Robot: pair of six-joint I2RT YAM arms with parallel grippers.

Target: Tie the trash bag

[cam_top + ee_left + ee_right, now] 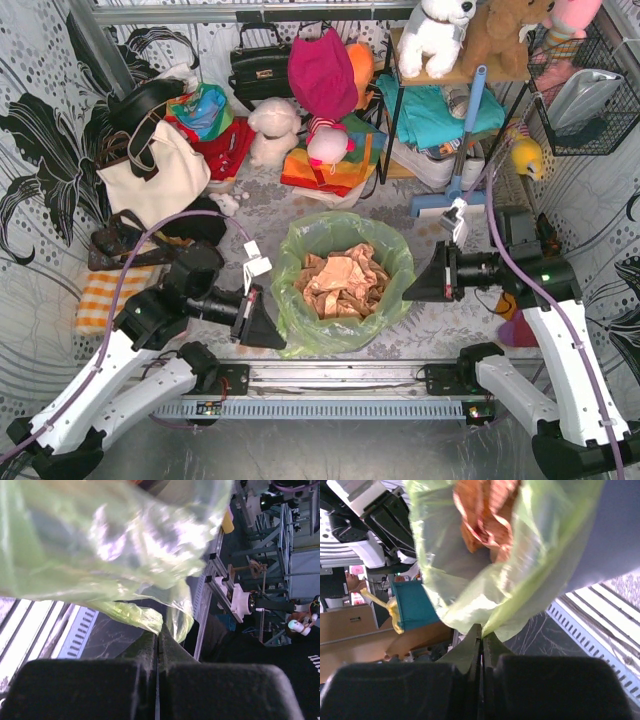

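Note:
The trash bag [345, 283] is thin lime-green plastic, standing open at table centre with crumpled tan-brown paper [343, 280] inside. My left gripper [272, 336] is at the bag's lower left rim, shut on a pinch of its plastic; the left wrist view shows the film [125, 555] running into the closed jaws of that gripper [159, 630]. My right gripper [412, 288] is at the bag's right rim, shut on its edge; the right wrist view shows the green rim [485, 595] pinched at that gripper's tips [481, 630] and the paper [482, 515] above.
Behind the bag lie a cream handbag [160, 170], a black handbag [258, 68], soft toys [272, 130], folded cloths and a shelf [440, 110]. A wire basket [590, 90] hangs at the right. A metal rail [330, 378] runs along the near edge.

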